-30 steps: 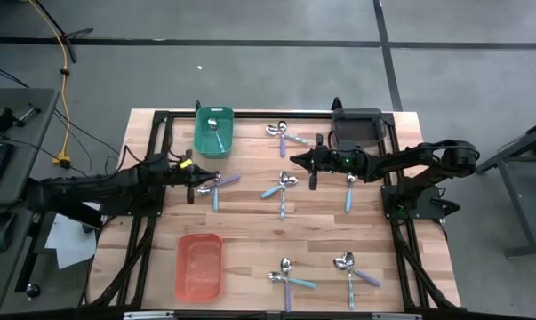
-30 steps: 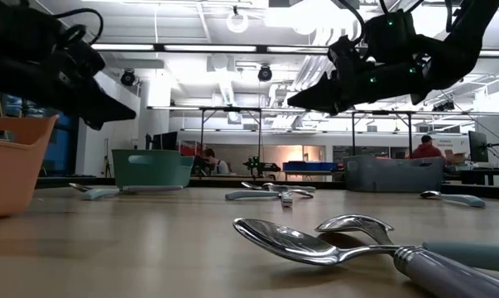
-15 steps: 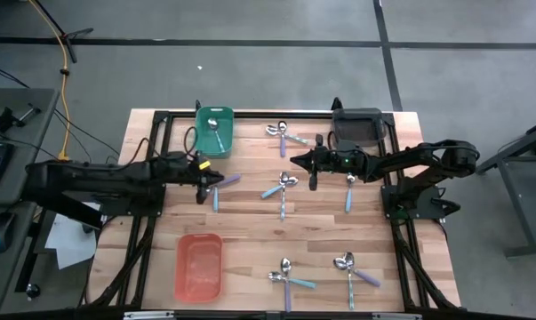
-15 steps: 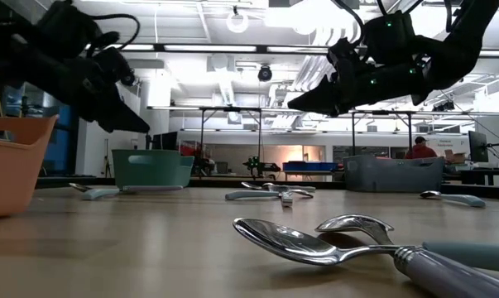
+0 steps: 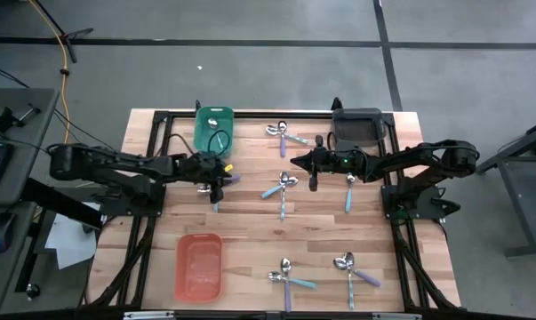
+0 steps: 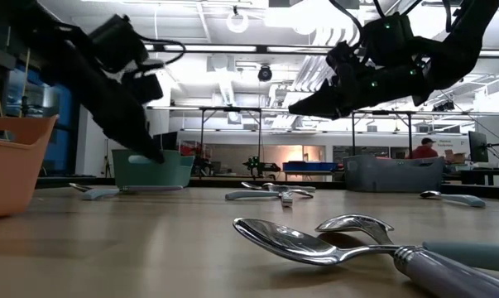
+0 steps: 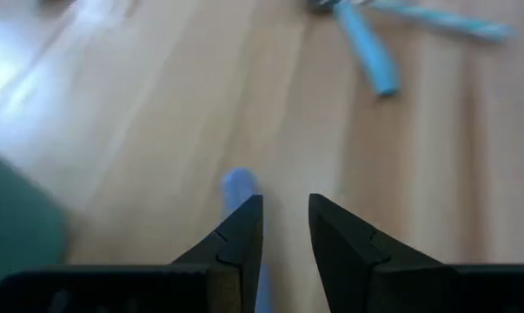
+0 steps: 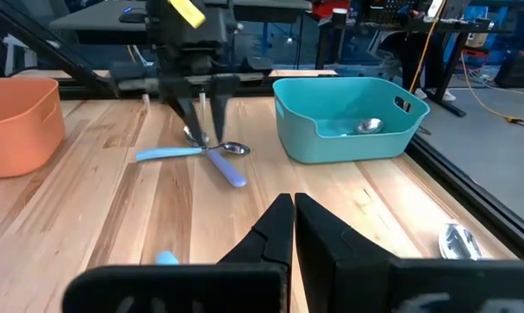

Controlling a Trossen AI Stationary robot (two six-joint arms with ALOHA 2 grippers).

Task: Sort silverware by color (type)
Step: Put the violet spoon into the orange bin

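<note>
Left gripper (image 5: 216, 180) hovers low over a crossed pair of spoons (image 5: 216, 187) just in front of the teal bin (image 5: 213, 131), toward the table's (image 5: 250, 231) left edge; its fingers (image 7: 240, 228) stand narrowly parted, a purple spoon handle (image 7: 238, 184) showing in the gap beneath them, and nothing is gripped; whether the tips touch the spoons cannot be told. Right gripper (image 5: 314, 172), fingers pressed together and empty, hangs above the table's middle beside another spoon pair (image 5: 283, 188).

Remaining silverware lies in scattered pairs: one near the far edge (image 5: 284, 133), one spoon (image 5: 348, 191) toward the right edge, two pairs at the near edge (image 5: 285, 274) (image 5: 349, 267); one spoon (image 5: 213, 124) lies inside the teal bin. An orange bin (image 5: 199, 267) sits at the near left, a grey bin (image 5: 356, 125) at the far right.

Right wrist view alone shows the left gripper head-on above a blue-handled and a purple-handled spoon (image 8: 231, 169); low view shows the near-edge spoon bowls (image 6: 295, 240) close up, and a person (image 6: 423, 150) in the room beyond.
</note>
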